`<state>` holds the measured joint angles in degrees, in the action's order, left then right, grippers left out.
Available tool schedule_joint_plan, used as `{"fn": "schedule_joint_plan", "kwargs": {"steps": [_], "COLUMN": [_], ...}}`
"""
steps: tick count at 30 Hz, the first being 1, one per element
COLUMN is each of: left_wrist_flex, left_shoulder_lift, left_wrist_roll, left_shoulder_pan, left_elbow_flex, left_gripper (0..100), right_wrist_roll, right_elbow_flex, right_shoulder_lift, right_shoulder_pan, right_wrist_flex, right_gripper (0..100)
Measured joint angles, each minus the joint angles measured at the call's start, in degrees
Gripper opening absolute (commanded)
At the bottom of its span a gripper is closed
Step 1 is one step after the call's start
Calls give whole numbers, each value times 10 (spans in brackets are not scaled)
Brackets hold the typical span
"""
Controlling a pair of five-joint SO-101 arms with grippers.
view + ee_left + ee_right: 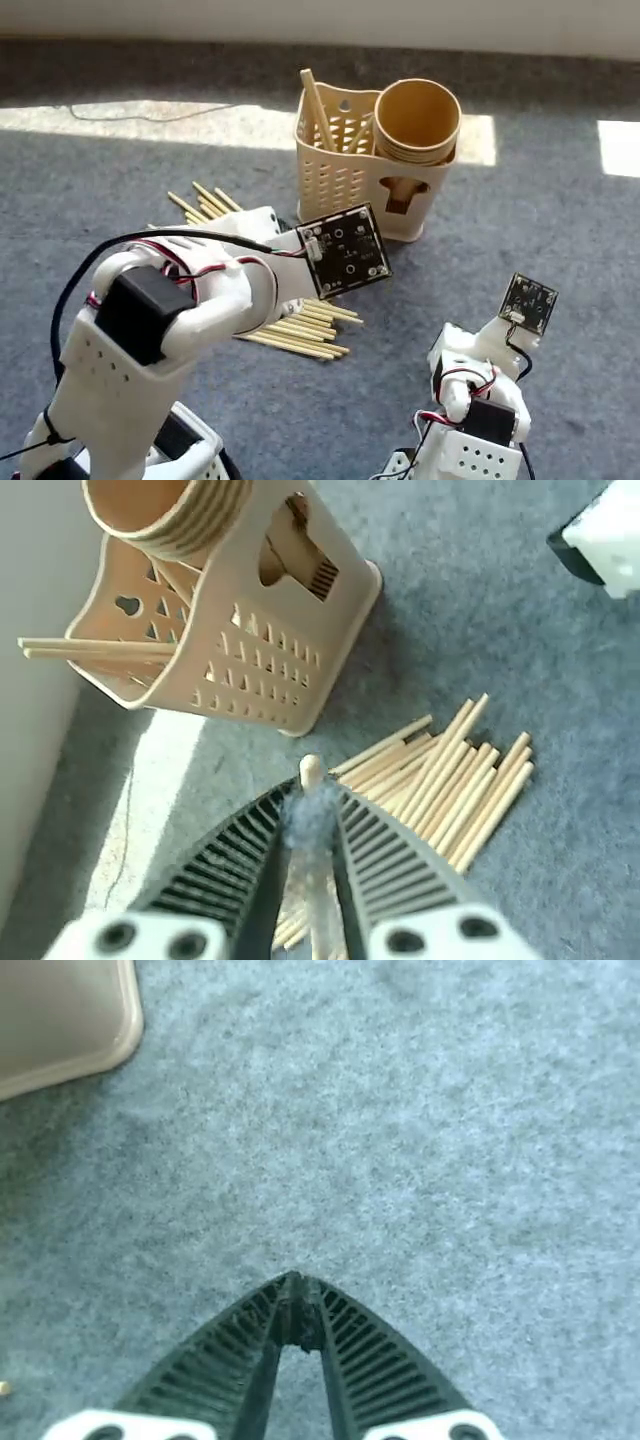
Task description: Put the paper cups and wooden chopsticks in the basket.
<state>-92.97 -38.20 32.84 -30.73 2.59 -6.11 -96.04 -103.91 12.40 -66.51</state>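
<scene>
The cream basket [345, 180] stands upright on the grey carpet, holding a stack of paper cups [417, 120] and a few wooden chopsticks [318, 108]. A pile of loose chopsticks [300, 335] lies in front of it, partly under the left arm [190, 300]. In the left wrist view my left gripper [310, 798] is shut on one chopstick [311, 772], hanging above the carpet between the pile [445, 780] and the basket [250, 640]. My right gripper [298, 1305] is shut on nothing, over bare carpet near the basket's corner [70, 1030].
More loose chopsticks [205, 205] lie to the left of the basket. A thin cable [130, 115] runs over a sunlit strip of carpet at the back left. The right arm [480, 390] sits low at the front right, with open carpet between it and the basket.
</scene>
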Motion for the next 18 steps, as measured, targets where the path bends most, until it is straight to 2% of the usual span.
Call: {"fn": "schedule_joint_plan", "kwargs": {"steps": [4,9,18], "left_wrist_flex": [67,168,293], "left_shoulder_lift": [0,0,0], "left_wrist_roll": [-7,-60,-71], "left_shoulder_pan": [0,0,0], "left_elbow_flex": [-7,-7,-7], "left_gripper": [6,6,6], "right_wrist_roll": [0,0,0], "right_elbow_flex": [0,0,0], "right_shoulder_lift": [0,0,0], "right_shoulder_pan": [0,0,18], "right_wrist_flex": [0,0,0], "right_gripper": [5,5,5]}}
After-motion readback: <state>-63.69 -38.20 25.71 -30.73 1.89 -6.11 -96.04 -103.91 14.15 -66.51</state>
